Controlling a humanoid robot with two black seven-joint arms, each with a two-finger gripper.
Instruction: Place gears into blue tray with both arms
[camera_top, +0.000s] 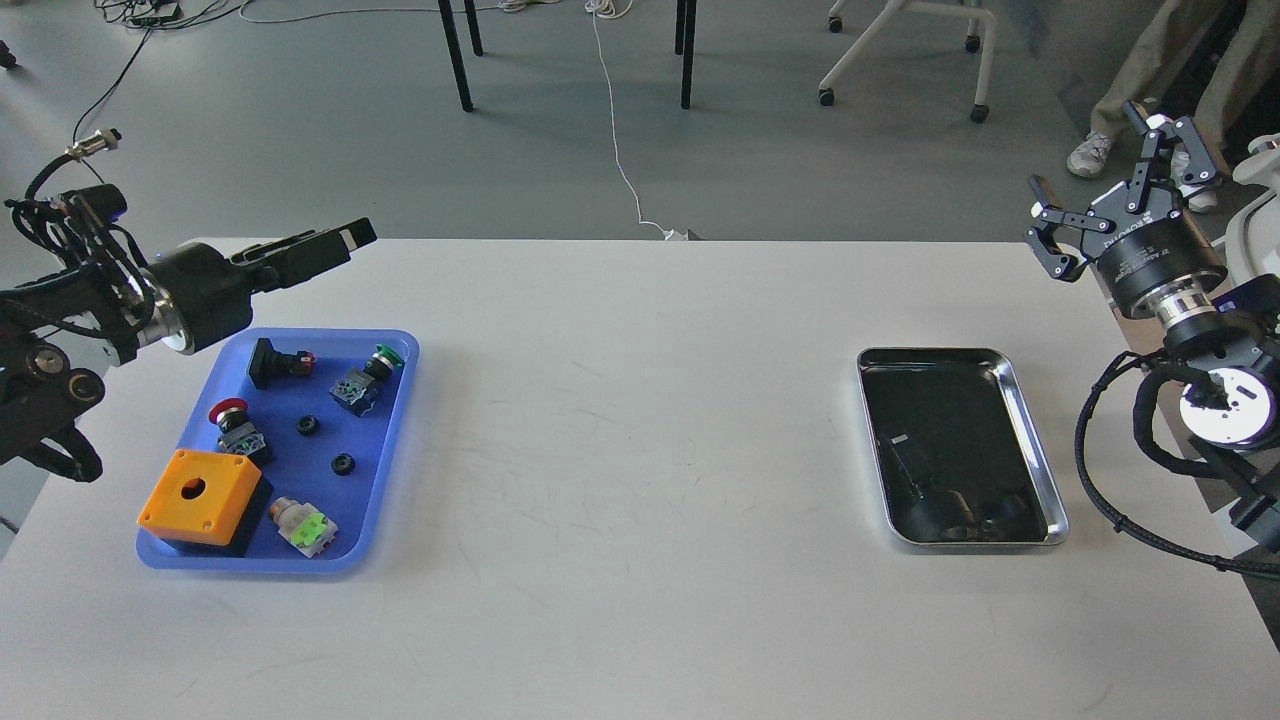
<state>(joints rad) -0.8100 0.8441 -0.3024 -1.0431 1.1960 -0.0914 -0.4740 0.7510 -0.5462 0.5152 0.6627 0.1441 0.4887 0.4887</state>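
Observation:
The blue tray (400, 400) lies at the table's left. Two gears, small black toothed rings, rest in its middle: one gear (308, 425) and a second gear (343, 464) just below and to the right of it. My left gripper (350, 237) hovers above the tray's far edge, pointing right. It is seen side-on as one dark bar, so its fingers cannot be told apart, and nothing shows in it. My right gripper (1105, 185) is raised past the table's far right corner, fingers spread wide open and empty.
Also in the blue tray are an orange box (200, 497), a red-capped switch, a black-capped switch, a green-capped switch (368, 378) and a light green part (305, 527). A shiny steel tray (1040, 470) lies at the right. Chair legs and cables are beyond the table.

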